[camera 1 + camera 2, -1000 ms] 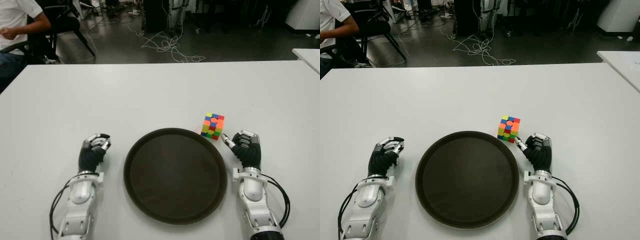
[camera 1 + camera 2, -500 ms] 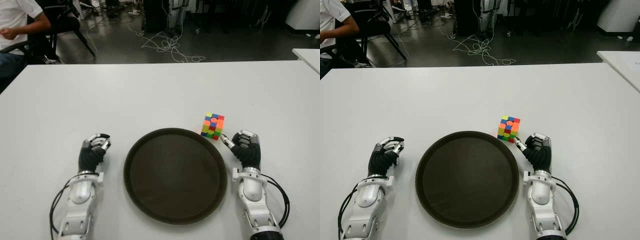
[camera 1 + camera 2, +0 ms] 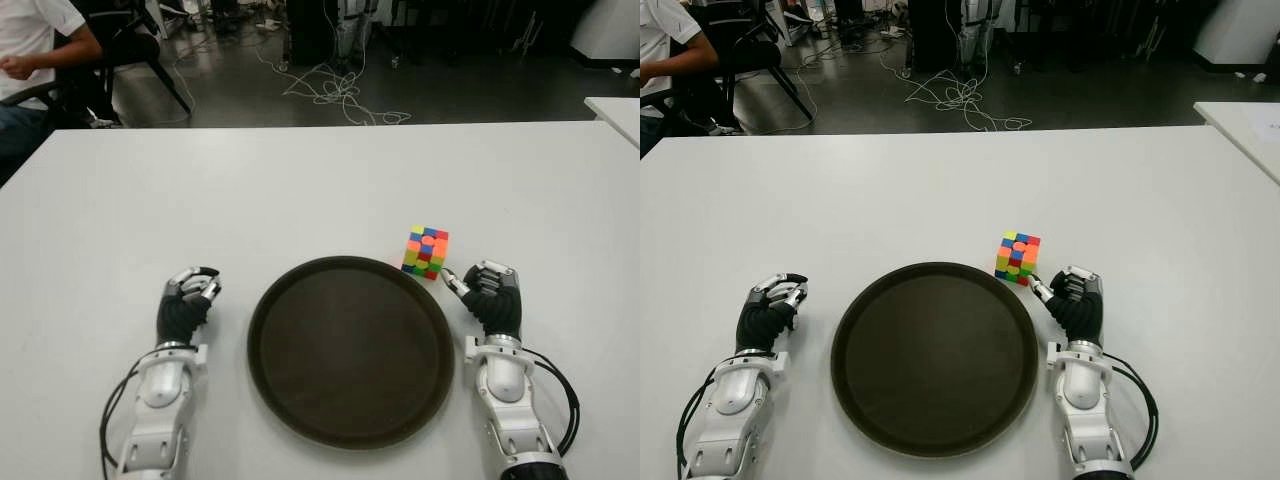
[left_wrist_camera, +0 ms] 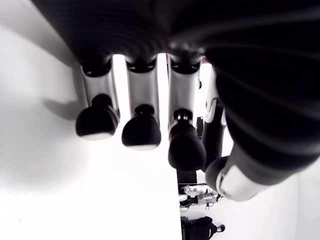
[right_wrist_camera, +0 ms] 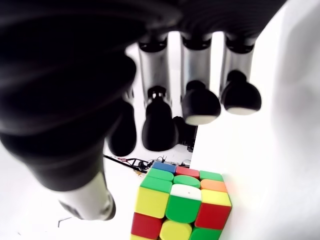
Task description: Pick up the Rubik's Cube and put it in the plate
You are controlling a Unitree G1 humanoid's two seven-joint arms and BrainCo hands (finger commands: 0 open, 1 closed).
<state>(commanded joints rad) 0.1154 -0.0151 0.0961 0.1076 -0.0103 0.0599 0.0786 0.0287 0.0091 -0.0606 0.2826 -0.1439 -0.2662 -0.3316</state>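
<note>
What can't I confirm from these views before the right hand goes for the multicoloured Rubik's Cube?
- Multicoloured Rubik's Cube: its far and underside faces are hidden in every view; the right wrist view cuts off its lower rows.
- Right hand: eye views cannot settle whether its thumb tip touches the cube.
- Round dark brown plate: absent from both wrist views.
- Left hand: contact with the white table is unclear.
</note>
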